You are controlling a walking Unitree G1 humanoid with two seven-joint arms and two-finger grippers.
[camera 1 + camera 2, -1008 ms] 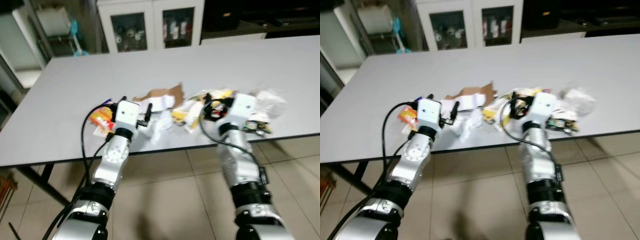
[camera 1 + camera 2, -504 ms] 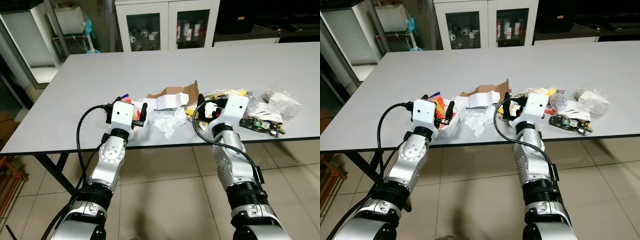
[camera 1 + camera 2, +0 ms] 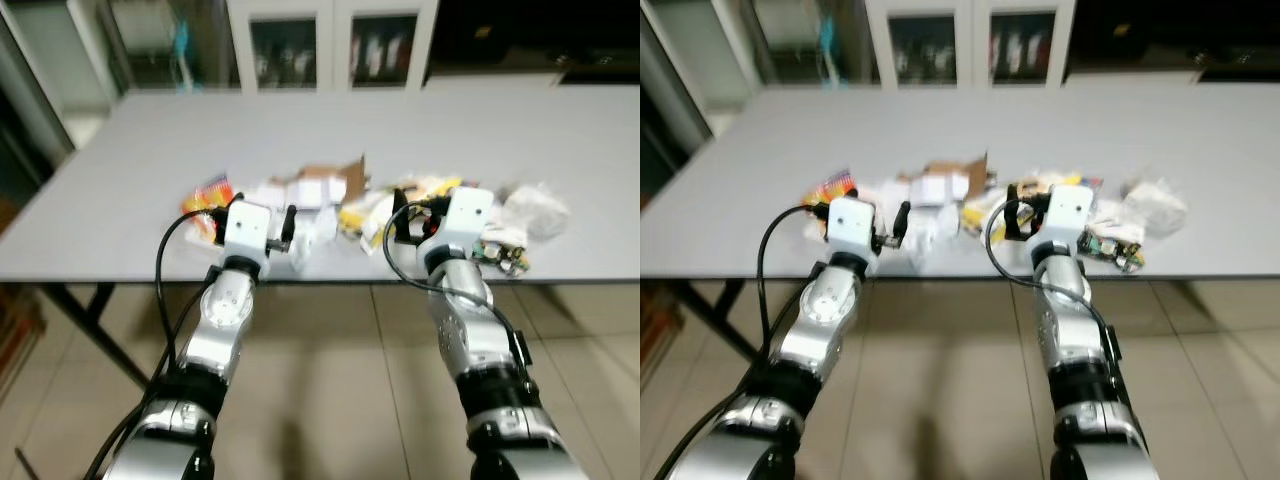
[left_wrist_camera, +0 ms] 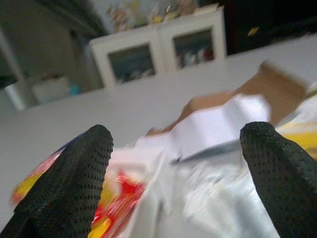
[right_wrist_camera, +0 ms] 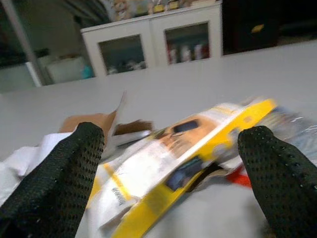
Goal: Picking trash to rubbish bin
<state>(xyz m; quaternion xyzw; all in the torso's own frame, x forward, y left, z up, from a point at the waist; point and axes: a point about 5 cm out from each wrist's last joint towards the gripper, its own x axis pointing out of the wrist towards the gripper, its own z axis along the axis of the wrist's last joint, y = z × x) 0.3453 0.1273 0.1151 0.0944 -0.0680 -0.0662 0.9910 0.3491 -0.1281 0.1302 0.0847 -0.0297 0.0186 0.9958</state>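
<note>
Left gripper [image 4: 178, 163] fingers spread wide, nothing held, at table's near edge over a red-yellow wrapper [image 4: 106, 210] and white crumpled paper [image 4: 218, 198]. Right gripper [image 5: 171, 171] also wide open, empty, pointing at one yellow-white packet [image 5: 168, 163]. Trash lies in one loose pile on the grey table [image 3: 130, 150]: one torn brown cardboard piece [image 3: 335, 178], one clear plastic bag [image 3: 535, 208], one green-printed wrapper [image 3: 500, 258]. One two-glass-door cabinet [image 3: 325, 45] behind the table.

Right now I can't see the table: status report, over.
Both pincers open, left over white paper, right at yellow wrapper. Trash pile still on table. Nothing gripped.
</note>
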